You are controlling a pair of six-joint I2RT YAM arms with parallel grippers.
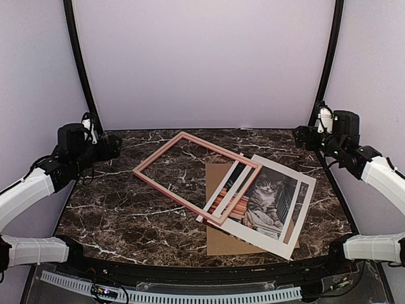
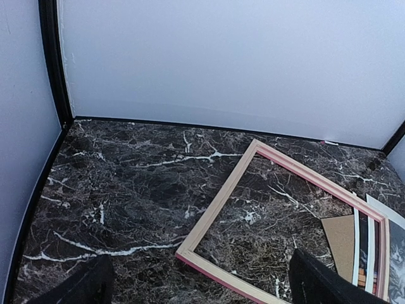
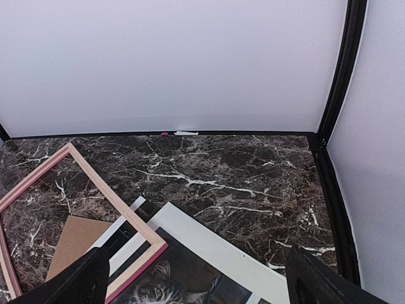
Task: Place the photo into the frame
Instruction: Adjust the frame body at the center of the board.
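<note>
The pink frame lies flat at the table's middle, turned at an angle. Its right corner rests over the white mat and the cat photo, which shows through the mat's window. My left gripper is open and empty, raised at the far left, away from the frame. My right gripper is open and empty at the far right, above the table behind the mat. The left wrist view shows the frame's left corner between my fingers. The right wrist view shows the frame's corner over the photo.
A plain brown backing board lies under the mat and the frame's corner, and also shows in the right wrist view. The dark marble table is walled by white panels with black posts at the back corners.
</note>
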